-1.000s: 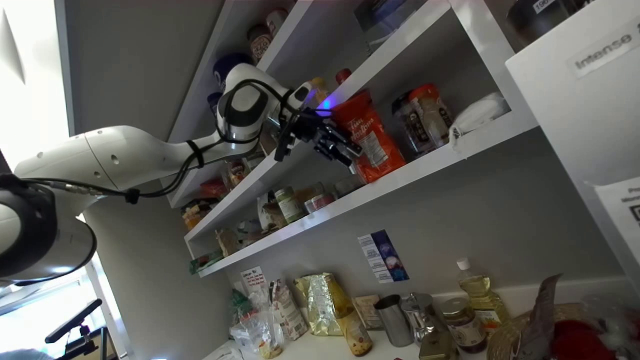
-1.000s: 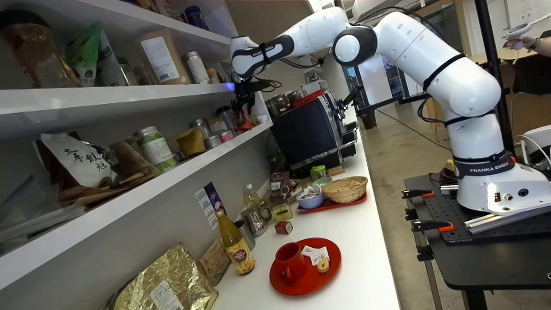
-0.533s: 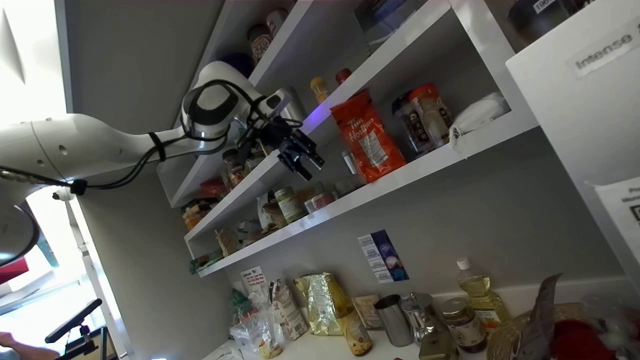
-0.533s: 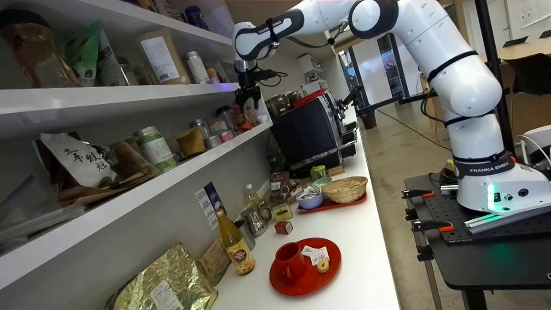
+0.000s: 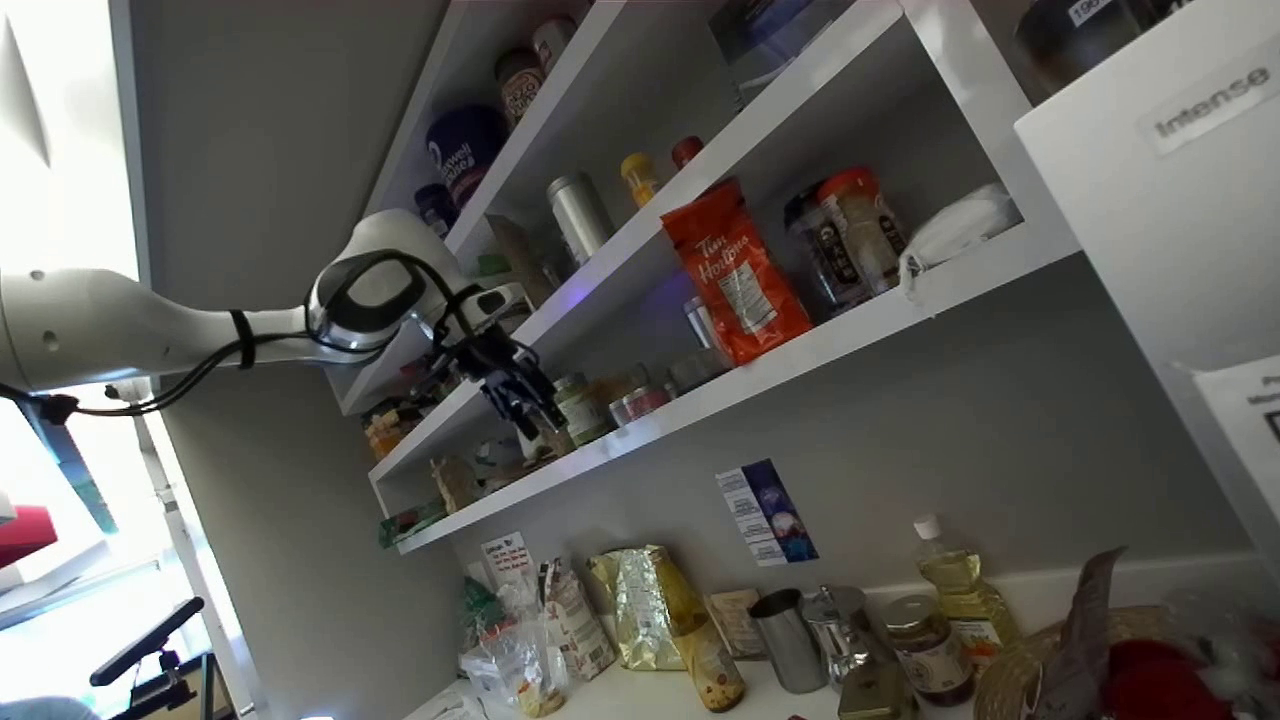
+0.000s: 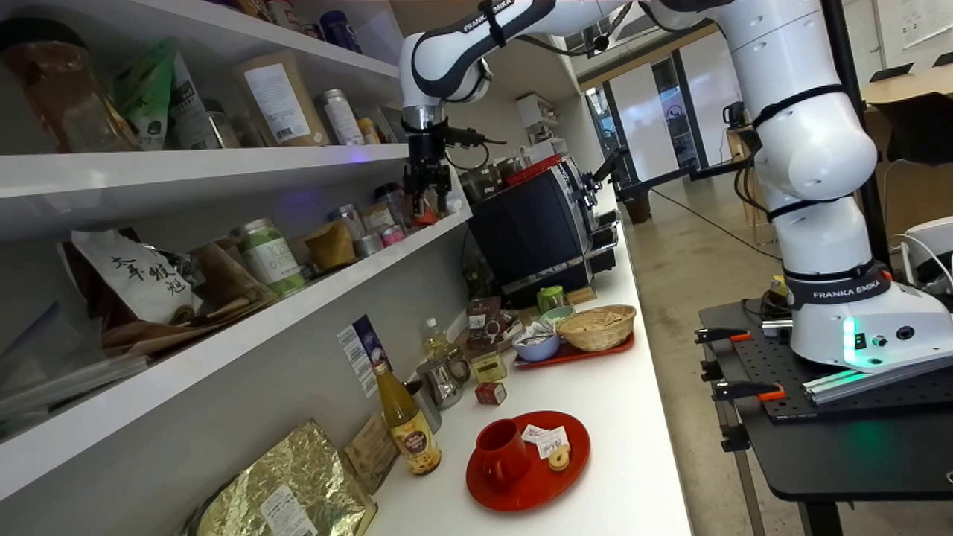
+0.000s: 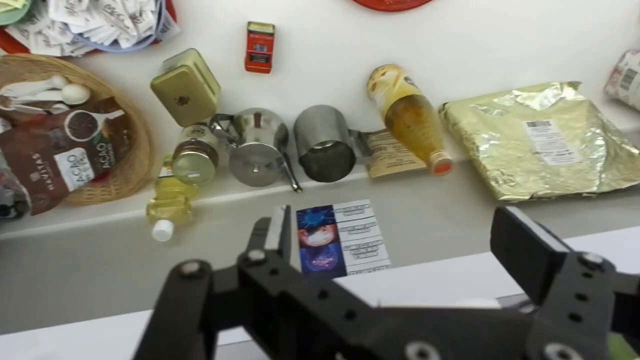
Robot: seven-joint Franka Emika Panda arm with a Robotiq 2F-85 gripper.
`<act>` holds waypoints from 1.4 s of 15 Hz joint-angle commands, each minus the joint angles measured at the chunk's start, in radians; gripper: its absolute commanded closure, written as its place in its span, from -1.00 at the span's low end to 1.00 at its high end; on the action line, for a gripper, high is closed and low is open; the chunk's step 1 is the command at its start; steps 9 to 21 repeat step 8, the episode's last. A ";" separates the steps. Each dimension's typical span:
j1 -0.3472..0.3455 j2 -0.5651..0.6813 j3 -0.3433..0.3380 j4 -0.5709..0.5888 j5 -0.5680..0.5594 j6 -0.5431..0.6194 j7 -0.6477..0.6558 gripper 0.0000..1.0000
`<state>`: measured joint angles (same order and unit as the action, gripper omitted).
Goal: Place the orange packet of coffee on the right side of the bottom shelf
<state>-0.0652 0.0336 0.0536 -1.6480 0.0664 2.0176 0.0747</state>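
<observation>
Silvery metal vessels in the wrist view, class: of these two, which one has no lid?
The pitcher between the pot and the amber bottle: its top is open, showing a dark inside, whereas the pot is covered by a knobbed lid.

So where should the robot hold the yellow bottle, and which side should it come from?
I'd try the bottle by its narrow neck, from the front, away from the wall. It stands upright, its neck is slimmer than its body, and a gold bag and a metal jug are on either side.

Glare bleaches an exterior view's upper left; the wall (image 5: 950,420) is dim.
</observation>
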 commanded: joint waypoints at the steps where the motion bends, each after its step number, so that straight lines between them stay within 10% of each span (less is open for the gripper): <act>1: 0.083 -0.115 0.027 -0.249 -0.018 0.215 0.032 -1.00; 6: 0.184 -0.175 0.116 -0.497 -0.081 0.356 0.182 -1.00; 21: 0.178 -0.124 0.100 -0.420 -0.065 0.324 0.137 -1.00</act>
